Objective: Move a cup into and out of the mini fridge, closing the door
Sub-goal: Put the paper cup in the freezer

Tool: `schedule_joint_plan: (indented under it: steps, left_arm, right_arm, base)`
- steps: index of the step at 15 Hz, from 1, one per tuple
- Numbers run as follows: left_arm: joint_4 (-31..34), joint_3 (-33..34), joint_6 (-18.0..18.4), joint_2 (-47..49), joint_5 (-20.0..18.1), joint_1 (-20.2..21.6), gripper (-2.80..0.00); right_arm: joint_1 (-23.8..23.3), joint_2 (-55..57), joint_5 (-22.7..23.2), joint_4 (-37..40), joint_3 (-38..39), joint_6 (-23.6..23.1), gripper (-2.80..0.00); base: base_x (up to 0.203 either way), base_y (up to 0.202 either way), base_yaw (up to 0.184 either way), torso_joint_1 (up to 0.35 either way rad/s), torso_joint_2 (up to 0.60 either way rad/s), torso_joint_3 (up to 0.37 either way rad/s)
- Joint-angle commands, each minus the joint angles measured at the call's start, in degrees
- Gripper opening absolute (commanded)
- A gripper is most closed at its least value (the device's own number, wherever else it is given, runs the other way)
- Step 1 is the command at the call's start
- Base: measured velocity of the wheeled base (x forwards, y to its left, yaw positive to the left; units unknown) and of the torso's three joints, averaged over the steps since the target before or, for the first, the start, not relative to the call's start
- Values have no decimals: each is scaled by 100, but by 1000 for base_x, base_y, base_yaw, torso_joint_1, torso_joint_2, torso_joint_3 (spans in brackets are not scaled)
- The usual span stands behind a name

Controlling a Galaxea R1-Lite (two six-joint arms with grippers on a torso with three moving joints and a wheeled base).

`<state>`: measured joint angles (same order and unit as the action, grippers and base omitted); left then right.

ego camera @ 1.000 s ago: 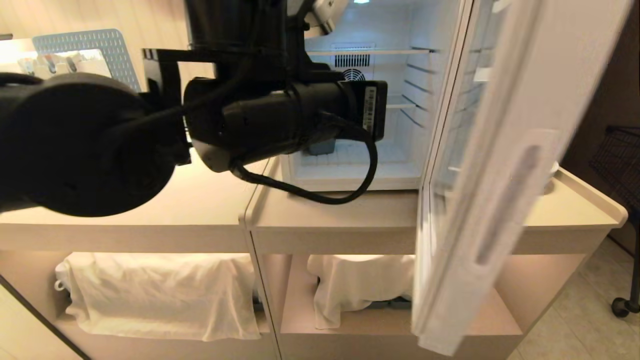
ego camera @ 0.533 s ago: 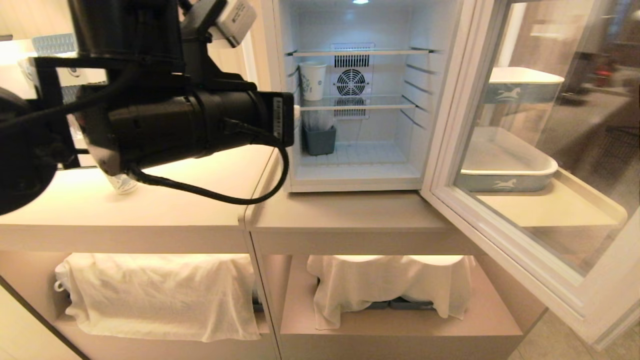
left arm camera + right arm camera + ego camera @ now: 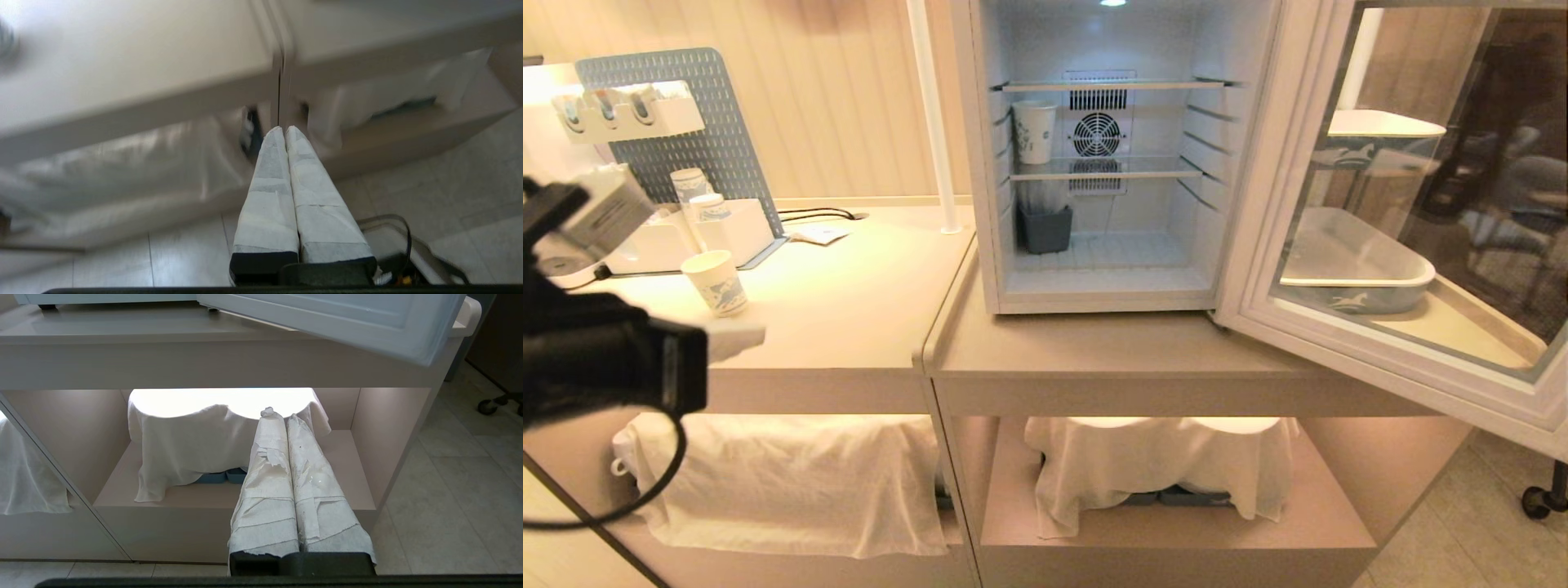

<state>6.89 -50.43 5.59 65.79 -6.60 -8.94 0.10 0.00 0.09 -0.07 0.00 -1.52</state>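
Door (image 3: 1421,343) of the mini fridge (image 3: 980,163) stands swung wide, out toward 3 o'clock in the head view, glass panel angled over the right end of the counter (image 3: 1094,351). Fridge interior lit; round rear fan visible behind the shelves.

A white cup with a small emblem (image 3: 1034,131) sits upright on the middle shelf, left side, at about 12 o'clock in the head view. A grey bin (image 3: 1045,229) rests on the fridge floor below it.

Cup (image 3: 715,282), blue swirl print, stands upright on the left counter at roughly 9 o'clock, well apart from the fridge, near a white box holding stacked cups (image 3: 690,184).

Left gripper (image 3: 284,130): low at the far left edge of the head view, above counter height; fingers (image 3: 269,183) pressed fully together, holding nothing, pointing at the seam between the two cabinets.

Right gripper (image 3: 278,414): parked low, pads wrapped in white tape, closed flat against each other, empty, facing the cloth-draped lower shelf (image 3: 212,433). Door's bottom edge (image 3: 335,322) hangs above it.
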Motion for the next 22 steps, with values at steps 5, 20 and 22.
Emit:
schedule_joint_plan:
  steps: [5, 20, 22]
  left_arm:
    - [-449, 4002, 474, -4561, -210, 816, -280]
    - [-928, 5034, 425, -6579, 419, 903, -280]
    - [-791, 5042, 380, -6579, 390, 903, -280]
  right_arm:
    - [3, 3, 0, -1, 0, 3, -280]
    - [0, 8, 0, -1, 0, 3, -280]
    - [-1, 9, 0, -1, 0, 3, -280]
  base:
    - [0, 0, 0, 0, 0, 0]
    - [0, 0, 0, 0, 0, 0]
    - [0, 0, 0, 0, 0, 0]
